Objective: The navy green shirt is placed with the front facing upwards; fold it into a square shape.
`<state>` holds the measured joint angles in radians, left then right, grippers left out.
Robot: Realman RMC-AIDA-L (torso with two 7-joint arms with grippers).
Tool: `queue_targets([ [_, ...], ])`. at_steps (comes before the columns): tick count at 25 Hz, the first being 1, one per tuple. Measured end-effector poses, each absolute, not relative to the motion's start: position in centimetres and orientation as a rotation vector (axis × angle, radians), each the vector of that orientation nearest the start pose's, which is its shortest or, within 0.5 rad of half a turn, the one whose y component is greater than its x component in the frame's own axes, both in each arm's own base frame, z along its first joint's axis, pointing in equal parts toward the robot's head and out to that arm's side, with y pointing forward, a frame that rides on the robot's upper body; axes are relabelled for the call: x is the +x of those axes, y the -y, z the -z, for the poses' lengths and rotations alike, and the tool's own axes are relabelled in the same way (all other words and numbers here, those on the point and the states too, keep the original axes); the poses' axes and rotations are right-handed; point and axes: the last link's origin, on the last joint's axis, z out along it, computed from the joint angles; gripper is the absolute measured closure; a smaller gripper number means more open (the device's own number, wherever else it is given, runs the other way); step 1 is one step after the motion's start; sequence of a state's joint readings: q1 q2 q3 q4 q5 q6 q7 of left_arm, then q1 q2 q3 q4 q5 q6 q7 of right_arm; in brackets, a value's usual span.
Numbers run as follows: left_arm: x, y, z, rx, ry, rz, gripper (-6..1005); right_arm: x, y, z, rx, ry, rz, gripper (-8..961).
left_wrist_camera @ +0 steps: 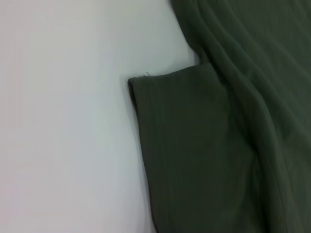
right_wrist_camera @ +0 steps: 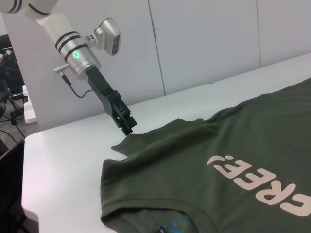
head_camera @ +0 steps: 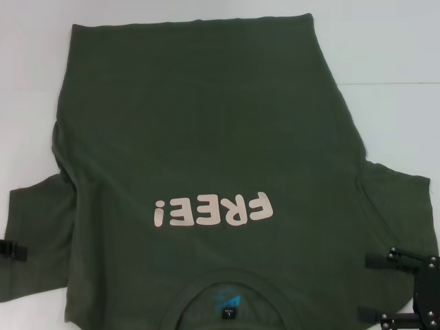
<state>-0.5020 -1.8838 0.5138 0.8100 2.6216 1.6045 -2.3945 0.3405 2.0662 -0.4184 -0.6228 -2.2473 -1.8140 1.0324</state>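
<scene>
The navy green shirt (head_camera: 206, 137) lies flat on the white table (head_camera: 399, 41), front up. Its pale "FREE!" lettering (head_camera: 213, 210) and collar (head_camera: 234, 285) are toward me. My left gripper (head_camera: 15, 251) sits at the outer hem of the left sleeve (head_camera: 38, 234). In the right wrist view the left gripper (right_wrist_camera: 128, 128) looks shut, its tip just over that sleeve's edge (right_wrist_camera: 146, 138); I cannot tell if cloth is pinched. The left wrist view shows the sleeve (left_wrist_camera: 194, 145) flat on the table. My right gripper (head_camera: 375, 289) is open over the right sleeve (head_camera: 399, 206) and shirt side.
Bare table (left_wrist_camera: 63, 121) lies beyond the left sleeve. The table's corner and edge (right_wrist_camera: 29, 145) are close behind the left arm (right_wrist_camera: 77, 48), with cables and equipment (right_wrist_camera: 9, 97) past it. White wall panels (right_wrist_camera: 209, 39) stand behind the table.
</scene>
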Motion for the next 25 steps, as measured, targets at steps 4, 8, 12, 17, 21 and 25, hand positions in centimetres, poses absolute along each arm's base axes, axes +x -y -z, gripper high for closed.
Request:
queue_targets([
  [4,-36.7,-30.82,-10.79,-2.04,1.886,0.014,193,32.81,-23.53,-1.29,-2.766,-0.509,-0.698,11],
  [8,-36.71,-30.82,-10.77,-2.047,1.875,0.006,193,32.8,-23.52,-1.26,-2.767,-0.508,-0.698,11],
  [12,-36.83,-30.81,-10.73,-2.044,1.872,-0.007,193,32.77,-23.5,-1.2,-2.769,-0.509,-0.7,11],
  [17,-36.89,-30.84,-10.59,-2.044,1.869,-0.023,194,32.75,-23.49,-1.16,-2.769,-0.51,-0.702,12],
  [21,-36.87,-30.86,-10.53,-2.05,1.864,-0.032,194,32.71,-23.47,-1.1,-2.771,-0.51,-0.703,12],
  [25,-36.84,-30.89,-10.46,-2.052,1.863,-0.034,194,32.71,-23.47,-1.1,-2.771,-0.509,-0.703,12],
])
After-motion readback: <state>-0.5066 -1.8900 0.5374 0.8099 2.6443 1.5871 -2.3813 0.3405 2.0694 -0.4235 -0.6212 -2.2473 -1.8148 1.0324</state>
